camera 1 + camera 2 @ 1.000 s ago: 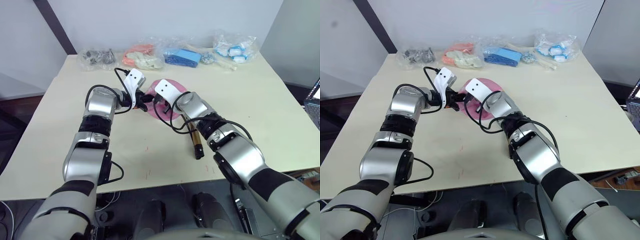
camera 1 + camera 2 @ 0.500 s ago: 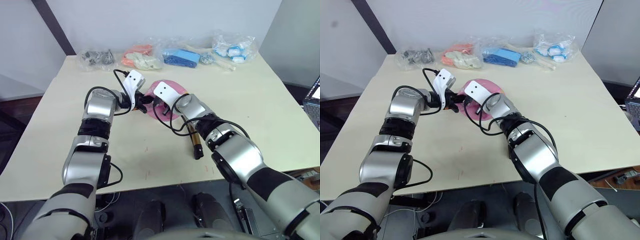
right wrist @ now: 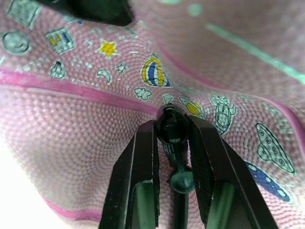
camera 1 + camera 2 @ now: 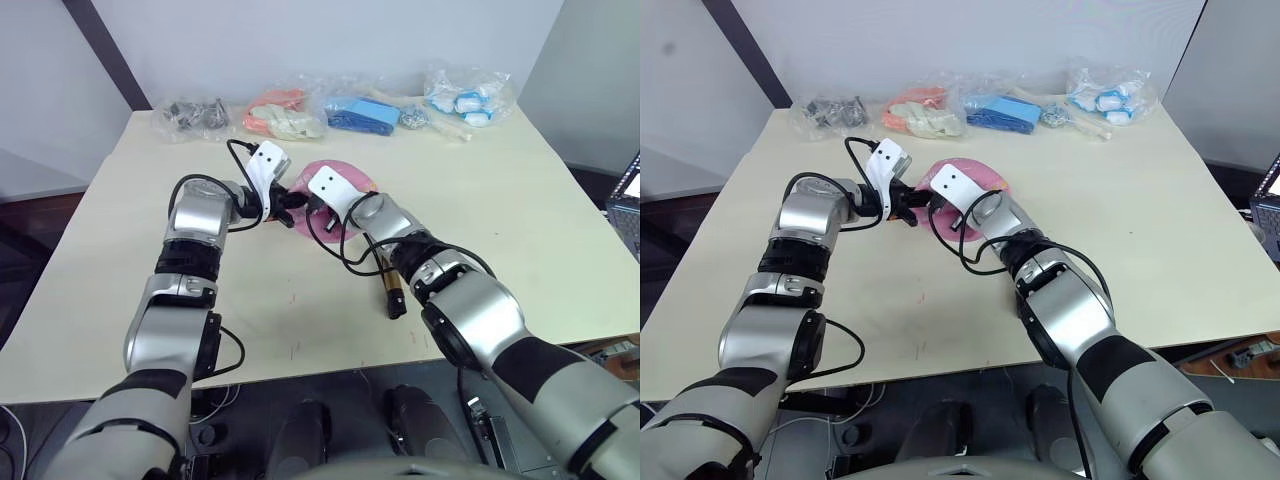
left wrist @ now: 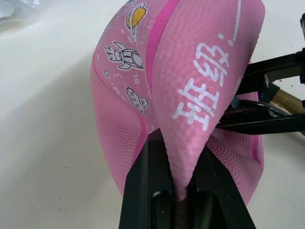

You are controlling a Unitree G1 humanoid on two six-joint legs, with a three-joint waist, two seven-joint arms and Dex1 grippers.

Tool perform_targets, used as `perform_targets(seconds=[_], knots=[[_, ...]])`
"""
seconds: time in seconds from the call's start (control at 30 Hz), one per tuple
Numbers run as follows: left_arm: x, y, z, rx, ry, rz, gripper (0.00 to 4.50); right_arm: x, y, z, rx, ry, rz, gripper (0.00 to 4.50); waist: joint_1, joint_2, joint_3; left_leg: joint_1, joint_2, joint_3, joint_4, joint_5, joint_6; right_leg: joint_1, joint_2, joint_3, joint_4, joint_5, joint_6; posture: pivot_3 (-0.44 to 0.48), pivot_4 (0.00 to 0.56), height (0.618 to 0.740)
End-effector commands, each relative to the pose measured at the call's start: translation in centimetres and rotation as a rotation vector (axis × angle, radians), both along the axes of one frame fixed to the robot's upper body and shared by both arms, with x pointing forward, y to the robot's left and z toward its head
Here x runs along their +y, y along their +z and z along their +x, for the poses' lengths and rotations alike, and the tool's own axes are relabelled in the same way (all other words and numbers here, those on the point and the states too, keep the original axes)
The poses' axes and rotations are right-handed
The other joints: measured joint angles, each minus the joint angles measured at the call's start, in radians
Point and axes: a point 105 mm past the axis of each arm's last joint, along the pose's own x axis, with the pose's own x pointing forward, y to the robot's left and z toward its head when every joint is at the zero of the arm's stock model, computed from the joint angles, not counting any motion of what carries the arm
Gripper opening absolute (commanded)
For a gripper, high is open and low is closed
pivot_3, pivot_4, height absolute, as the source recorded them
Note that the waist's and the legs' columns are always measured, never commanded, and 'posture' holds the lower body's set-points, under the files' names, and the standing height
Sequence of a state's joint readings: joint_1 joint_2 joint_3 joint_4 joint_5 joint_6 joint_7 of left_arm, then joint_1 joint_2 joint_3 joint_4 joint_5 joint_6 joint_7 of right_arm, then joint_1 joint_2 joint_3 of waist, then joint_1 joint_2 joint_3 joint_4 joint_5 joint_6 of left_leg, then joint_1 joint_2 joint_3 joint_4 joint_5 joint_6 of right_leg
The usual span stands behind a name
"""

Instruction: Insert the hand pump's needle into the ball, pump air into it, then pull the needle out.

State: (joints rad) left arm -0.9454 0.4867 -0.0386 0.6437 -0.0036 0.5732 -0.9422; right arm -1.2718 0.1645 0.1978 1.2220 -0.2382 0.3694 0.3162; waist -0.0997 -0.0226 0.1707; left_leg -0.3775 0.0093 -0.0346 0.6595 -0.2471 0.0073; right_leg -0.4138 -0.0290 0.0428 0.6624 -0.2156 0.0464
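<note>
- Since a second ago little has moved: the right gripper (image 3: 172, 157) has crept slightly toward 6 o'clock, a little lower; the limp pink rubber ball with cartoon stickers (image 4: 340, 205) stays put near table centre.
- Left gripper: jaws nearly closed, pinching a folded ridge of the ball's skin and holding it up off the cream table (image 4: 500, 200).
- Right gripper: jaws narrowly parted, clamped on the black fitting of the thin metal needle (image 3: 170, 131), its tip pressed at the ball's surface where the pink seam dips.
- Probably seated at or in the valve; the pin itself is hidden by the fitting, so depth can't be read.
- Slim bronze-gold hand pump with black ends (image 4: 389, 282) lies on the table at 5 o'clock from the ball, its black hose (image 4: 352, 262) looping up to the right gripper; nobody holds the handle.
- Meaning: insertion step is in hand, near done; pumping not started and the ball is still flat.
- Clear plastic bags (image 4: 290, 112) line the far edge at 12 o'clock, well apart.
</note>
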Motion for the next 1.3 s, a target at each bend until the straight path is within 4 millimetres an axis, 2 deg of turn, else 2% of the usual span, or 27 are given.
perform_targets(seconds=[0.03, 0.27, 0.5, 0.77, 1.1, 1.13, 1.2, 1.3], knots=[[-1.9, 0.6, -0.8, -0.001, -0.105, -0.059, 0.0, -0.6, -4.0, -1.5, 0.184, -0.076, 0.038, 0.36, -0.001, 0.0, 0.0, 0.0, 0.0, 0.0, 0.0, 0.0, 0.0, 0.0, 0.0, 0.0, 0.0, 0.0, 0.0, 0.0, 0.15, 0.74], [-1.6, 0.4, -0.5, -0.013, -0.108, -0.038, 0.0, 0.7, -2.5, -1.6, 0.269, -0.164, 0.199, 0.36, 0.001, 0.0, 0.0, 0.0, 0.0, 0.0, -0.001, 0.0, 0.0, 0.0, 0.0, 0.0, -0.001, 0.002, -0.003, 0.0, 0.15, 0.74], [-2.7, 0.5, 0.5, -0.034, -0.139, -0.029, 0.0, 2.8, -1.2, -2.3, 0.329, -0.21, 0.314, 0.36, 0.008, 0.0, 0.0, -0.001, -0.001, -0.001, -0.001, 0.0, 0.0, 0.0, 0.0, -0.001, -0.002, 0.001, -0.002, 0.0, 0.15, 0.74], [-3.4, 1.1, 1.2, -0.077, -0.179, -0.019, 0.0, 3.5, -0.5, -2.5, 0.394, -0.29, 0.424, 0.36, 0.021, 0.0, 0.0, -0.001, -0.002, -0.001, -0.001, 0.0, 0.0, 0.0, -0.001, -0.002, -0.002, 0.0, 0.001, 0.0, 0.15, 0.74], [-3.6, 1.5, 1.3, -0.105, -0.203, -0.029, 0.0, 4.0, 0.1, -2.6, 0.356, -0.236, 0.385, 0.36, 0.028, 0.0, 0.0, -0.002, -0.002, -0.001, -0.001, 0.0, 0.0, 0.0, -0.001, -0.002, -0.002, 0.0, 0.001, 0.0, 0.15, 0.74], [-3.6, 1.5, 1.2, -0.105, -0.204, -0.031, 0.0, 3.9, 0.2, -2.5, 0.348, -0.226, 0.376, 1.45, 0.029, 0.0, 0.001, -0.002, -0.002, -0.001, -0.001, 0.0, 0.0, 0.0, -0.001, -0.002, -0.002, 0.0, 0.001, 0.0, 0.15, 0.74], [-3.5, 1.5, 1.1, -0.108, -0.205, -0.034, 0.0, 3.3, 0.6, -2.1, 0.311, -0.202, 0.35, 2.24, 0.031, 0.001, 0.002, -0.004, -0.002, -0.001, -0.001, 0.0, 0.0, -0.002, -0.001, -0.002, -0.003, 0.0, 0.001, 0.0, 0.15, 0.74], [-3.2, 1.7, 1.1, -0.121, -0.192, -0.042, 0.0, 1.9, 1.5, -1.2, 0.236, -0.177, 0.3, 3.71, 0.03, 0.001, 0.002, -0.007, -0.002, -0.001, -0.002, 0.0, 0.0, -0.004, -0.001, -0.003, -0.003, 0.0, 0.001, 0.0, 0.15, 0.74]])
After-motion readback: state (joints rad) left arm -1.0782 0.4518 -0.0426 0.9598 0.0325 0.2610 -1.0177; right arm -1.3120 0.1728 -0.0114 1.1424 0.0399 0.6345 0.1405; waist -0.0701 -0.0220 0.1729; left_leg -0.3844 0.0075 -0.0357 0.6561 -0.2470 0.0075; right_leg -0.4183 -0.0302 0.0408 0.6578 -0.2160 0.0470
